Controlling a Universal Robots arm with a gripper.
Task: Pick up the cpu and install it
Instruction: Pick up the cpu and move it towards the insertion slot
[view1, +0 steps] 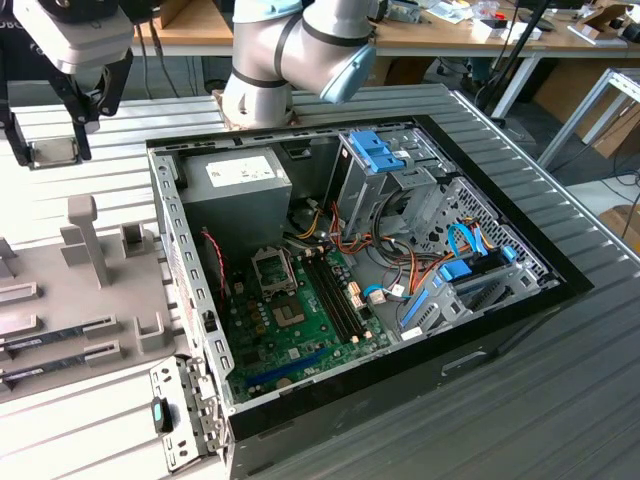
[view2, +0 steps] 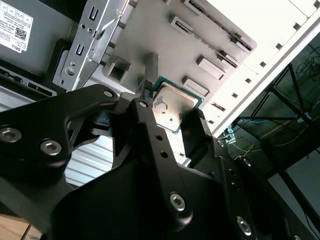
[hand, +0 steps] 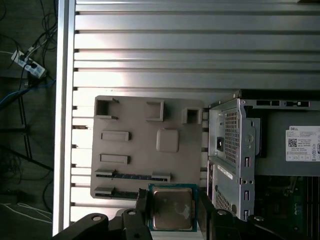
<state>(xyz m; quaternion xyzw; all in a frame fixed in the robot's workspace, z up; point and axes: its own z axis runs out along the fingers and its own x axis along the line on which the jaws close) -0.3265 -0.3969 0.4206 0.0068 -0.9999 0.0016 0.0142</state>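
Here, the black two-finger gripper (hand: 173, 207) is clamped on the cpu (view2: 171, 104), one finger against each of two opposite edges. In both wrist views the chip shows a silvery, smudged metal lid with a narrow green rim. In the exterior view the held chip hangs at the exterior view's far left, high above a grey moulded holder plate (hand: 150, 150) with square pockets and upright posts. Two of the plate's slots carry memory sticks (hand: 131, 177). The plate lies on a ribbed aluminium tabletop (hand: 175, 50), just beside the computer case (view1: 560, 290), whose open side faces upward. Inside lies the green motherboard (view1: 300, 340), its square metal-framed socket (view1: 271, 268) near the grey power supply (view1: 240, 185), which bears a white printed label.
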